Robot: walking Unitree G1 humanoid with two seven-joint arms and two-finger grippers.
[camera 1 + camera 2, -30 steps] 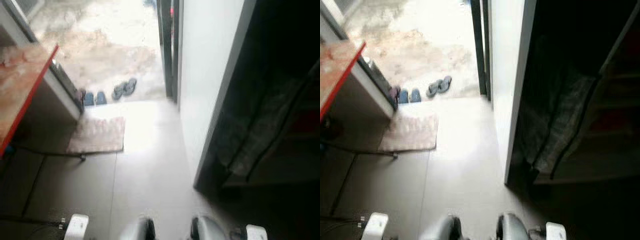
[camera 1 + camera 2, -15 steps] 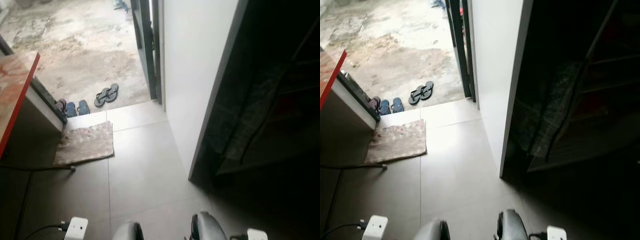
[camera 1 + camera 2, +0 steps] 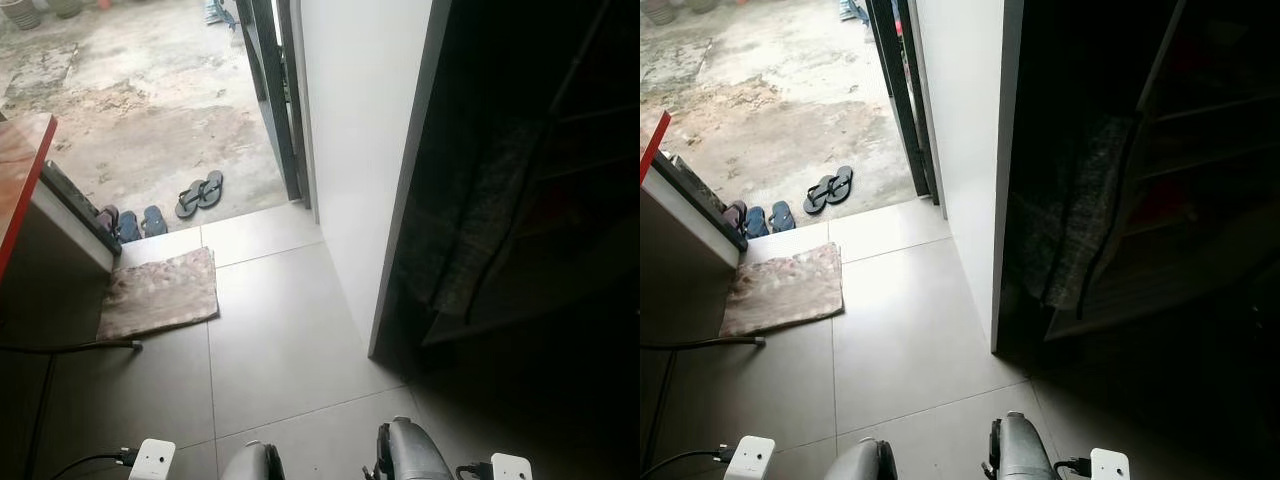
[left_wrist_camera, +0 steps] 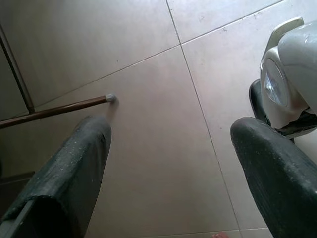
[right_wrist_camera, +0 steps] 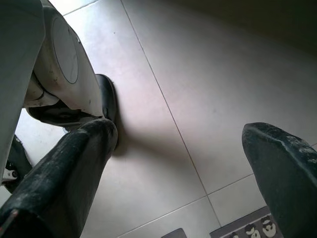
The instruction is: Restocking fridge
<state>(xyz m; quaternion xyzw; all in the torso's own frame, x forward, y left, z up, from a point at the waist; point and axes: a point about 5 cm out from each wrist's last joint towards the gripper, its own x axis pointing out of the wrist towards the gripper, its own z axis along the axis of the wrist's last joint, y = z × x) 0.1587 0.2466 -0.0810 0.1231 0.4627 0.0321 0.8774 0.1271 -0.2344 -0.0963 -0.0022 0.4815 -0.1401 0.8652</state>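
Observation:
No food item or fridge interior can be made out. A tall white panel (image 3: 360, 150) with a dark edge stands ahead on the right. Beyond it lies a dark space with shelves (image 3: 1200, 110) and a grey cloth (image 3: 480, 230) hanging down. Both arms hang low at my sides, their white wrists at the picture's bottom edge. My left gripper (image 4: 171, 131) is open over the grey floor tiles with nothing between its fingers. My right gripper (image 5: 181, 133) is open too, above bare tiles beside my own leg (image 5: 59, 64).
A patterned doormat (image 3: 160, 295) lies before an open doorway with a dark frame (image 3: 275, 100). Sandals (image 3: 198, 193) and shoes (image 3: 130, 222) sit on the concrete outside. A red-edged table (image 3: 20, 170) stands at the left, and a thin metal bar runs along the floor.
The whole picture has shifted: the table has slid toward the left edge and the white panel sits nearer the middle, so the camera moved. Both arms hang as before.

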